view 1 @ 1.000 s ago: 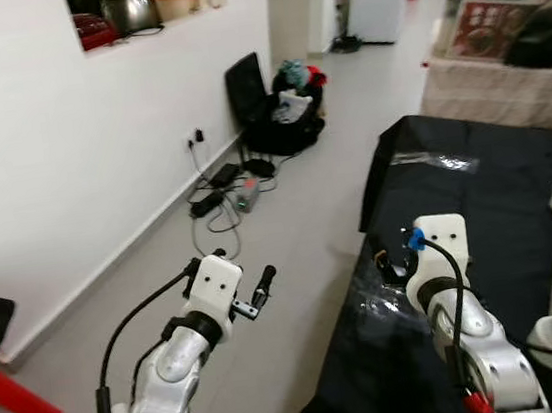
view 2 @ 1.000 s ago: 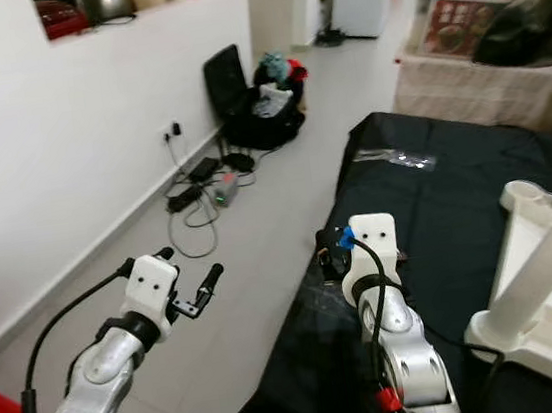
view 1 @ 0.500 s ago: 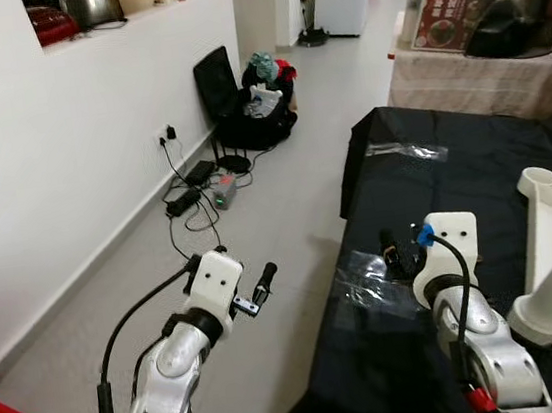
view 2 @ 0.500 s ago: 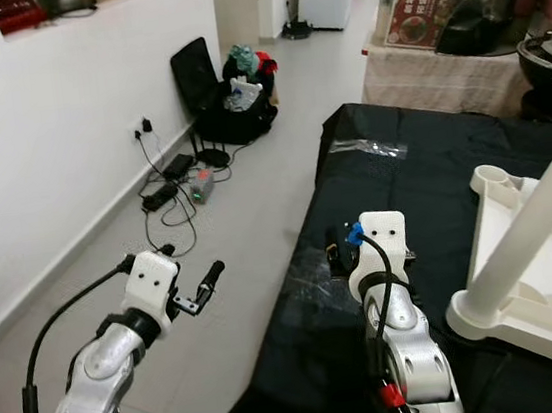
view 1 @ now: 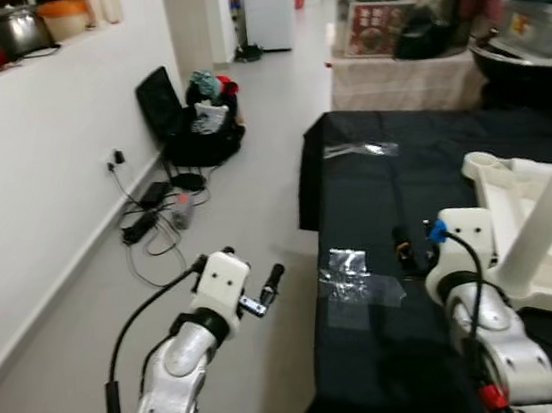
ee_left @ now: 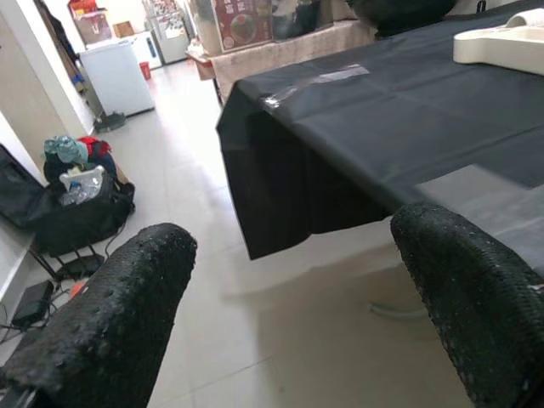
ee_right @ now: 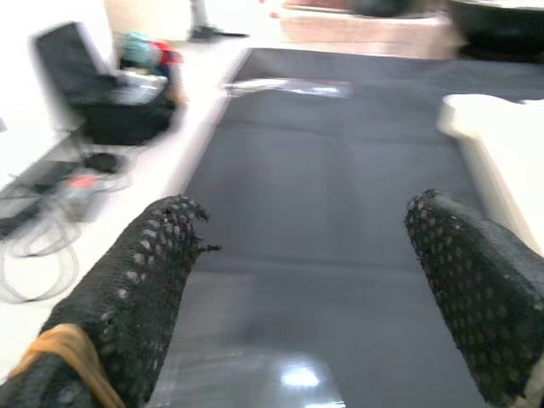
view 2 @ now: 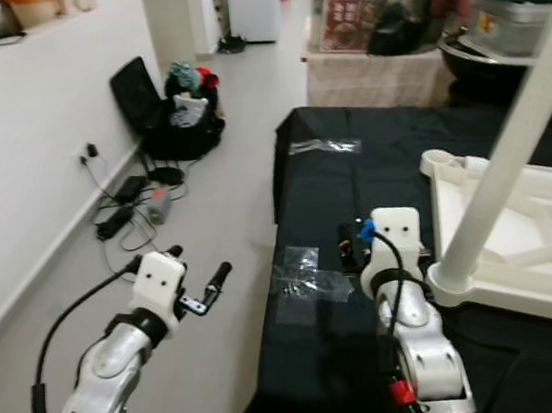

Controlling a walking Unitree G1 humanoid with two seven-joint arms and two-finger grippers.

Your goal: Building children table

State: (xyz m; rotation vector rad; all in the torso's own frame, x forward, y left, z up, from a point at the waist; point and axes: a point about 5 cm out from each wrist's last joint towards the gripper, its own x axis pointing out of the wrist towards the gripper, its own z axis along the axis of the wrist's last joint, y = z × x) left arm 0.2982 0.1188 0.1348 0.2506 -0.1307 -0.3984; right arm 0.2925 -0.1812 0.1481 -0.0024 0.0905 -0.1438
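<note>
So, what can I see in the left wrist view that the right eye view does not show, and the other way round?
The left wrist view shows the pebbled inner pads of the left gripper's open fingers up close. The right eye view shows the right gripper over the black cloth, the table's upright white leg and strips of clear tape near the cloth's edge. Both share the black cloth, the white table part and the dark bag by the wall.

Indoor daylight, fairly bright, soft shadows. Head views slightly soft w/ mild motion blur, esp. far background. Glare patches on plastic sheet [view 1: 357, 275] over black tablecloth [view 1: 384, 183]. Right wrist view heavily blurred; left wrist view sharper, near fingertips [ee_left: 110, 323] out of focus. Floor [view 1: 245, 200] reflects window light.
</note>
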